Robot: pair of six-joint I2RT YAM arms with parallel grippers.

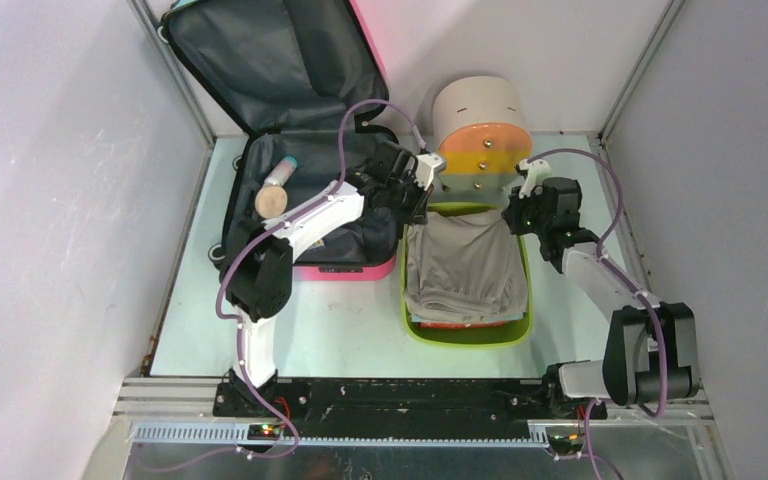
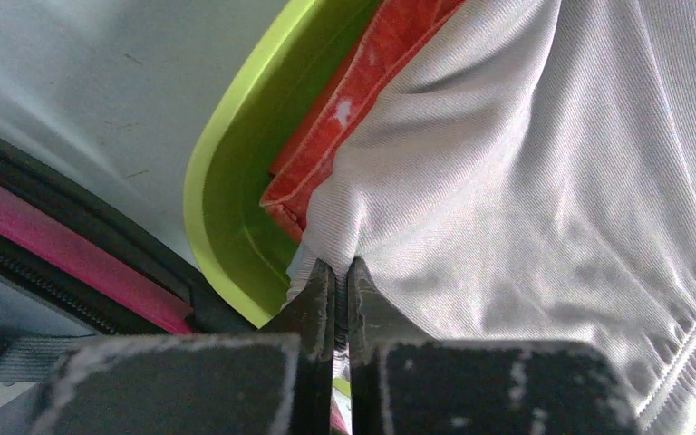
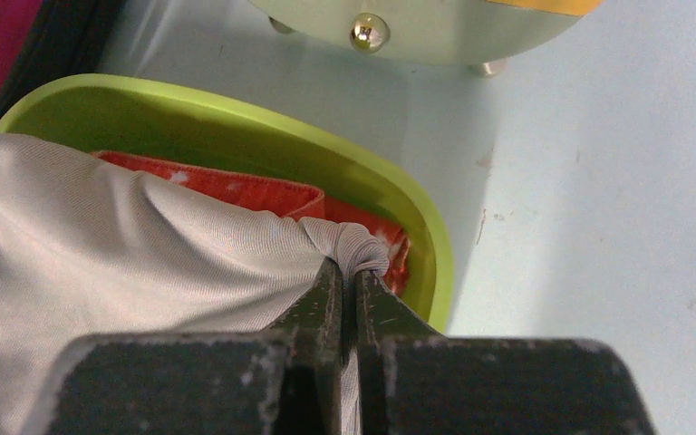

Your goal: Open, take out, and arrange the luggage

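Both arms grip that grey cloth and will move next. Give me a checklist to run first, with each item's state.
1. Left gripper shut on grey cloth corner: ok.
2. Right gripper shut on the other corner: ok.
3. Orange cloth free of both grips: ok.
4. Lime-green tray under grey cloth: ok.
5. Luggage emptied: not ok, cork-topped bottle inside.

Both arms look alike: the left arm (image 1: 312,212) and the right arm (image 1: 600,272) have white shells set between chunky black joint housings. A purple cable (image 1: 365,104) loops along each one down to a black base plate (image 1: 410,395), where small orange lights (image 1: 263,430) glow. The fingers (image 2: 315,308) are black, with edges scuffed pale and chipped.
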